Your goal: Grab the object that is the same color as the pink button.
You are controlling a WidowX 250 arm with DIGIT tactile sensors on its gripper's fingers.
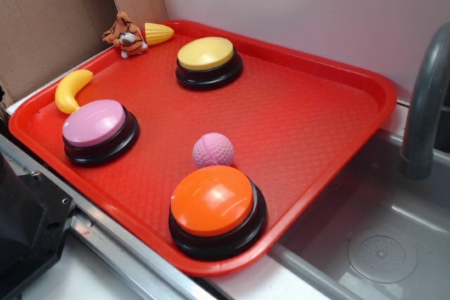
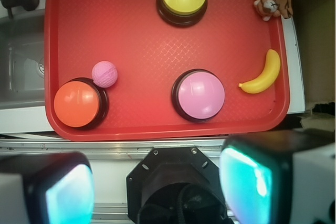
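On the red tray [image 1: 323, 103] we are seeing the pink ball [image 1: 213, 150] sitting just beside the orange button [image 1: 214, 205], apart from the pink button [image 1: 95, 126]; our gripper [image 2: 157, 182] is hanging spread wide above the tray's near edge, holding nothing.

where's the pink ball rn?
Exterior view: pink ball sits on the red tray, right behind the orange button, right of the pink button.
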